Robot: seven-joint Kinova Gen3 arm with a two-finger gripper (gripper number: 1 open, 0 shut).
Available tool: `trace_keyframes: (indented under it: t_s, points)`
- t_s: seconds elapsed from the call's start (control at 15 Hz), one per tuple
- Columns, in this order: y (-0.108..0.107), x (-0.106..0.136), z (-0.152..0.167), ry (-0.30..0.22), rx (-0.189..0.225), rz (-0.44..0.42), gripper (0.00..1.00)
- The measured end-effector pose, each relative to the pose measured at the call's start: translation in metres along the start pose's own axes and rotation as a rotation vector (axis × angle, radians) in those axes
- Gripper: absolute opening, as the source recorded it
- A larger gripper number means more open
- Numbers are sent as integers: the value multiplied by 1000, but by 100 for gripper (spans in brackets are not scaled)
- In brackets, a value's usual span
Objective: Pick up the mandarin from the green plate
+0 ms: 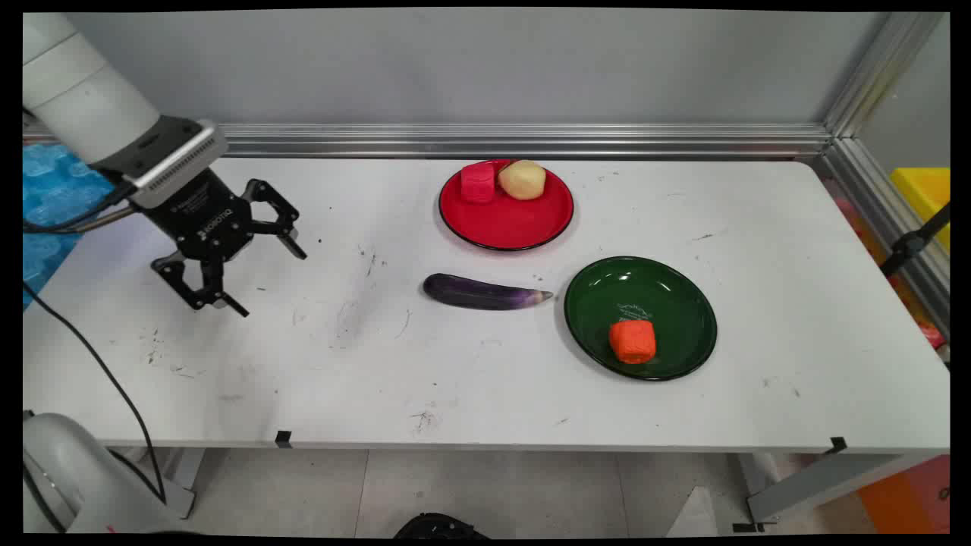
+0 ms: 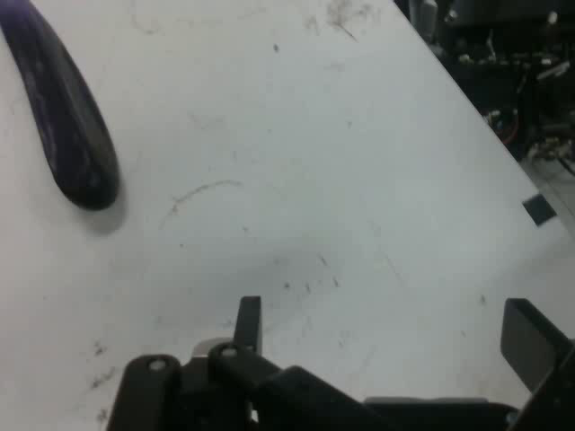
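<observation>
Round red plate (image 1: pixel 507 224) sits at the far middle of the white worktop (image 1: pixel 758 364). It holds two things at its far rim: a pink-red ridged block (image 1: pixel 478 183) on the left and a pale yellow potato-shaped lump (image 1: pixel 522 180) on the right, the two touching or nearly so. Round dark green plate (image 1: pixel 667 288) sits nearer and to the right of the red one, plates close but apart. It holds one orange rounded chunk (image 1: pixel 633 341) toward its near rim; the rest of the green plate is bare, with a faint pale mark at its centre too small to read.

Long glossy purple eggplant (image 1: pixel 485 293) lies flat on the worktop in front of the red plate, its pale tip pointing at the green plate's left rim, just beside it; contact can't be told.

Black two-finger hand (image 1: pixel 265 280) hangs over the left part of the worktop, released, fingers spread wide, holding nothing. It is well apart from the eggplant, its nearest object.

Hand view: only the rounded dark end of the eggplant (image 2: pixel 67 135) shows at upper left, the rest cut by the frame edge. Both fingers (image 2: pixel 247 325) are cut off at the bottom, with scuffed worktop (image 2: pixel 341 180) between them. Beyond the worktop edge, upper right is dark clutter, not identifiable. Neither plate shows there.
</observation>
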Motion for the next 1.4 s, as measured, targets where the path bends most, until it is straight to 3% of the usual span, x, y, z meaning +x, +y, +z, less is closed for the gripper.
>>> trace_keyframes:
  t_s: [0.33, 0.73, 1.4]
  points:
    - [-24, 27, 6, 71, 47, -98, 100]
    - [-56, 86, 24, 177, 116, -240, 100]
    - [-95, 182, 80, 278, 176, -466, 100]
